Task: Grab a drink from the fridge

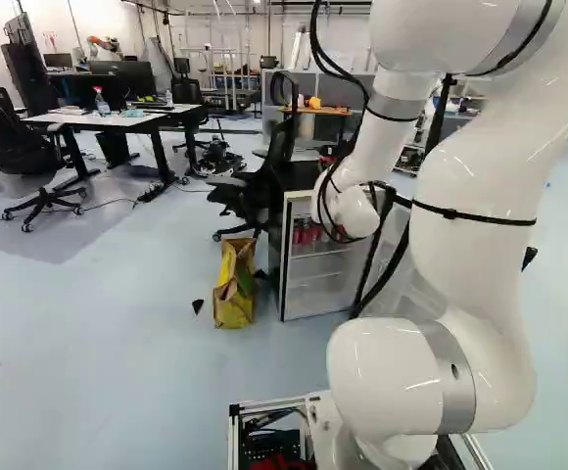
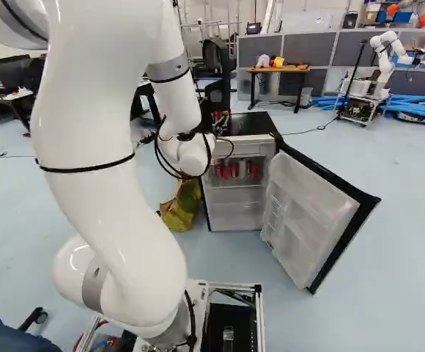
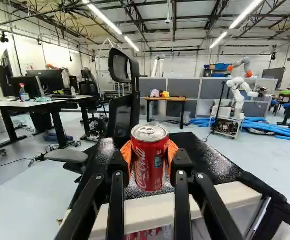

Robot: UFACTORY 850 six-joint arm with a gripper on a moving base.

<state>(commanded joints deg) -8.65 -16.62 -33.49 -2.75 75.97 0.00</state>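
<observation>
The gripper [image 2: 220, 119] has its fingers closed on a red can [image 3: 150, 157], one orange pad at each side, the can upright with its silver lid up. Both sit above the fridge [image 2: 253, 123], near the front edge of its black top, and the wrist view shows room between the can's base and that top hard to judge.

The fridge door [image 2: 311, 213] stands wide open at the fridge's right, its black-rimmed free edge out toward the base's side. Inside, more red cans [image 2: 234, 170] line an upper shelf, below the held one and behind the front edge.

Left of the fridge, a yellow bag [image 1: 233, 294] stands just beside its side wall, and an office chair [image 1: 264, 181] is close by, farther back. Pale floor [image 1: 127, 323] spreads from the fridge's front toward the base and widely left past the bag. Well beyond the fridge are a wooden table [image 2: 278, 70] and another robot [image 2: 381, 62].
</observation>
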